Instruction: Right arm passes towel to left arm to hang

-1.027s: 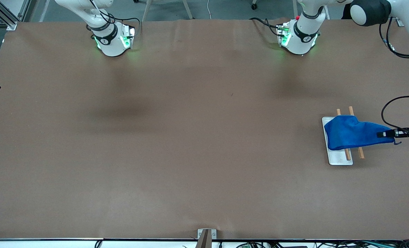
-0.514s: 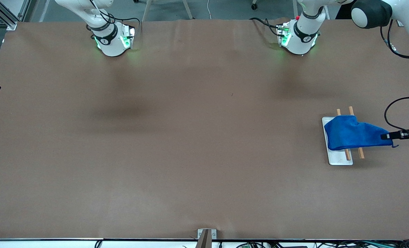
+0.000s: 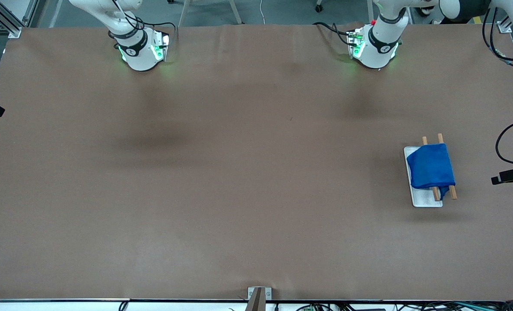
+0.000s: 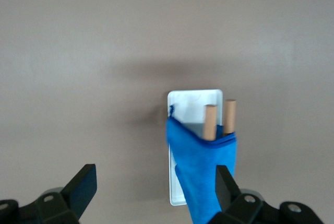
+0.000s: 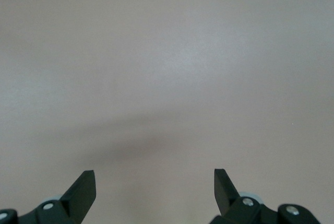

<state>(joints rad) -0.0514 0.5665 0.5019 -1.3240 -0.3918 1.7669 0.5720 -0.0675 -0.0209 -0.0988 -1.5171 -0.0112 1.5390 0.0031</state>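
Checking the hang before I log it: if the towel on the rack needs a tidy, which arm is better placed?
Left, probably. The left gripper is open, facing the towel draped over the rack's wooden rods; the right gripper sees only bare table.

Towel (image 3: 430, 171): blue, draped over two wooden rods (image 3: 452, 191) of a rack on a white base (image 3: 425, 199) (toward the left arm's end of the table).
Left gripper (image 3: 509, 176): beside the rack, apart from the towel.
Table (image 3: 239, 185): brown.

I see a royal-blue towel (image 3: 430, 171) over light tan wooden rods (image 3: 452, 191), a white base (image 3: 425, 200), a plain brown desk (image 3: 239, 172), and black gripper fingers (image 4: 83, 185).
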